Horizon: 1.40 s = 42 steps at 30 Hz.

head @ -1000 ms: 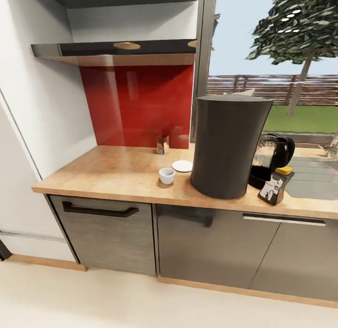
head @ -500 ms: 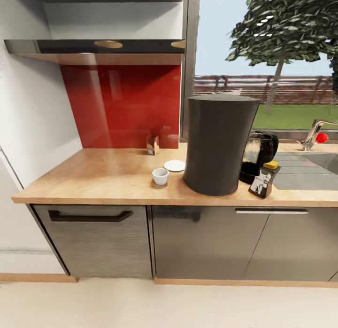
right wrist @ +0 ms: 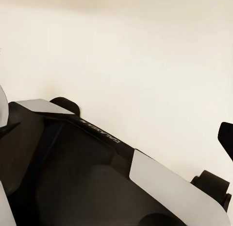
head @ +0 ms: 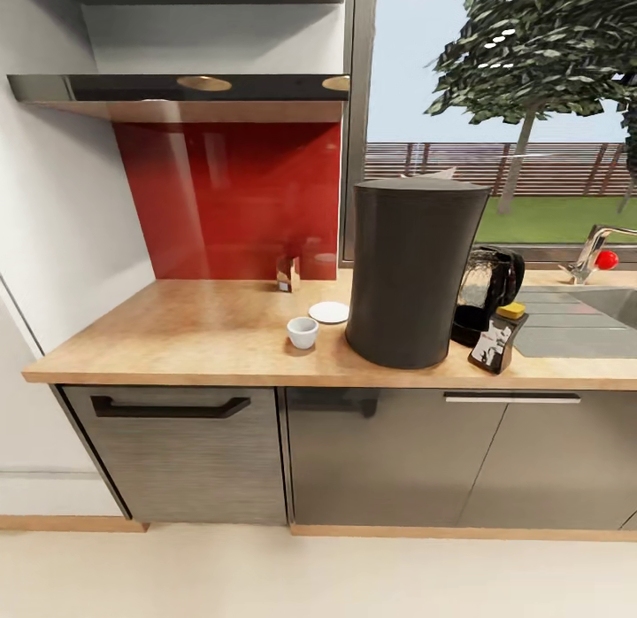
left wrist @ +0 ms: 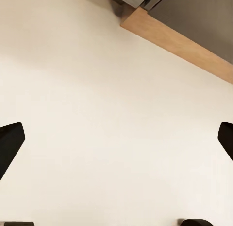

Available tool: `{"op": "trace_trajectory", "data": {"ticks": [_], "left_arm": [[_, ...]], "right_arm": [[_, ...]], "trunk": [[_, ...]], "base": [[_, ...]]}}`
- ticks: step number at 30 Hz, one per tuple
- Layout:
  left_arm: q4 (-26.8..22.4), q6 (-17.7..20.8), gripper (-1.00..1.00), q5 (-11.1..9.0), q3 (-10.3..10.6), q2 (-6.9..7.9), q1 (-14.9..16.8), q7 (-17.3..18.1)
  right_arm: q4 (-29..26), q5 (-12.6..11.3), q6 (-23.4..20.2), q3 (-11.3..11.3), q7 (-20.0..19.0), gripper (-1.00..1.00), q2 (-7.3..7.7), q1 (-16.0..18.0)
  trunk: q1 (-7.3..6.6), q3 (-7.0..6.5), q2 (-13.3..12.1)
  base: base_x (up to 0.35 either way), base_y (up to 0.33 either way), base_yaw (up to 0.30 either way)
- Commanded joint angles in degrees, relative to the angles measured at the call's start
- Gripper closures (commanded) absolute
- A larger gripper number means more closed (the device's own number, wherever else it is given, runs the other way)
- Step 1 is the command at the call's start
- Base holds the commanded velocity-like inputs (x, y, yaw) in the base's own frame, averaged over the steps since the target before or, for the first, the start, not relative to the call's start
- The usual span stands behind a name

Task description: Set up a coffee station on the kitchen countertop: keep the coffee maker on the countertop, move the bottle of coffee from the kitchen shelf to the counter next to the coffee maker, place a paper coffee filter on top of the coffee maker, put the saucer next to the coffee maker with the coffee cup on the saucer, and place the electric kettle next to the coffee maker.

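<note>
From the head camera I see the counter (head: 177, 330) straight ahead, light wood over glossy dark cabinets. The coffee maker (head: 411, 273) stands upright on it, near the front edge. Just to its right and partly behind it sits the kettle (head: 487, 290), a glass jug with a black handle. The coffee bottle (head: 495, 339) with its yellow cap stands in front of the kettle, close to the counter's front edge and beside the sink (head: 575, 335). On the coffee maker's left, the saucer (head: 329, 312) lies flat on the counter, close to the drum. The cup (head: 303, 332) stands on the bare wood just in front of the saucer, not on it. A small box (head: 285, 274) sits at the back against the red wall panel. Something pale peeks over the coffee maker's top rim; I cannot tell what it is.

The left wrist camera looks down at pale floor (left wrist: 107, 119) and a wooden plinth strip; the left fingers (left wrist: 10, 141) show as dark tips at opposite edges, spread wide with nothing between them. The right wrist camera shows the robot's own base (right wrist: 87, 172) over the floor; one dark tip of the right fingers (right wrist: 226, 136) is visible, and I cannot tell their spread. All the task items are well away from both sets of fingers.
</note>
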<state>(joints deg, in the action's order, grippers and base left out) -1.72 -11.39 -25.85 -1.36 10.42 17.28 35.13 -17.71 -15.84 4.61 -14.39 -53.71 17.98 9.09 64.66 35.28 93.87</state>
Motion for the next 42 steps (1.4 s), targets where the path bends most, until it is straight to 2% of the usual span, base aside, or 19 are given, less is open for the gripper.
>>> {"op": "trace_trajectory", "data": {"ticks": [1,6,16,17,19,21,23,26,33,34,36,39,42], "left_arm": [[0.1,-0.2,-1.0,0.1,-0.1,0.01,0.0,0.2],[-0.3,0.0,-1.0,0.2,0.0,-0.03,0.7,0.2],[-3.5,3.2,-1.0,3.3,3.2,-3.26,3.2,1.8],[-29.2,31.2,-1.0,4.8,4.3,-11.77,3.2,1.8],[-31.7,33.7,-1.0,4.9,4.8,-12.56,3.2,1.9],[-35.3,36.6,-1.0,4.9,6.4,-13.59,3.3,1.9],[-40.3,40.3,-1.0,5.0,9.9,-14.83,3.3,1.9],[-46.1,44.3,-1.0,5.0,12.2,-15.98,3.3,1.9],[-59.6,53.8,-1.0,5.0,13.5,-18.41,3.3,1.9],[-66.2,58.4,-1.0,5.0,13.7,-19.46,3.3,1.9],[-70.4,61.3,-1.0,5.0,13.8,-20.16,3.4,1.9],[-74.5,65.1,-1.0,4.9,13.8,-20.42,4.3,1.9],[-76.2,66.5,-1.0,4.9,13.8,-20.42,6.6,1.9]], "right_arm": [[0.0,-0.2,0.5,-0.4,0.0,-1.0,0.05,0.0],[0.0,-0.2,0.5,-0.4,-0.2,-1.0,0.08,0.1],[1.1,-0.2,3.7,-0.5,2.6,-1.0,0.07,-0.1],[1.1,-0.2,3.8,-0.5,2.6,-1.0,0.06,-0.1],[1.2,-0.2,3.8,-0.5,2.7,-1.0,0.08,-0.1],[1.2,-0.2,3.9,-0.5,2.7,-1.0,0.09,-0.1],[1.2,-0.2,3.9,-0.5,2.7,-1.0,0.1,-0.1],[1.2,-0.2,3.9,-0.5,2.7,-1.0,0.07,-0.1],[1.2,-0.2,4.0,-0.5,2.7,-1.0,0.11,-0.1],[1.2,-0.2,4.0,-0.5,2.8,-1.0,0.08,-0.1],[1.2,-0.2,4.0,-0.5,2.8,-1.0,0.08,-0.1],[1.2,-0.2,4.0,-0.5,2.8,-1.0,0.1,-0.1],[1.2,-0.2,4.0,-0.5,2.8,-1.0,0.1,-0.1]], "trunk": [[0.0,0.05,0.0],[0.0,0.05,0.0],[0.0,0.05,0.0],[0.0,0.05,0.0],[0.0,0.05,0.0],[0.0,0.05,0.0],[0.0,0.05,0.0],[0.0,0.05,0.0],[0.0,0.05,0.0],[0.0,0.05,0.0],[0.0,0.05,0.0],[0.0,0.05,0.0],[0.0,0.05,0.0]], "base": [[0.0,0.0,0.0],[0.0,0.0,0.0],[0.0,0.0,0.0],[0.0,0.0,0.0],[0.0,0.0,0.0],[0.0,0.0,0.0],[0.0,0.0,0.0],[0.0,0.0,0.0],[0.0,0.0,0.0],[0.0,0.0,0.0],[0.0,0.0,0.0],[0.0,0.0,0.0],[0.0,0.0,0.0]]}}
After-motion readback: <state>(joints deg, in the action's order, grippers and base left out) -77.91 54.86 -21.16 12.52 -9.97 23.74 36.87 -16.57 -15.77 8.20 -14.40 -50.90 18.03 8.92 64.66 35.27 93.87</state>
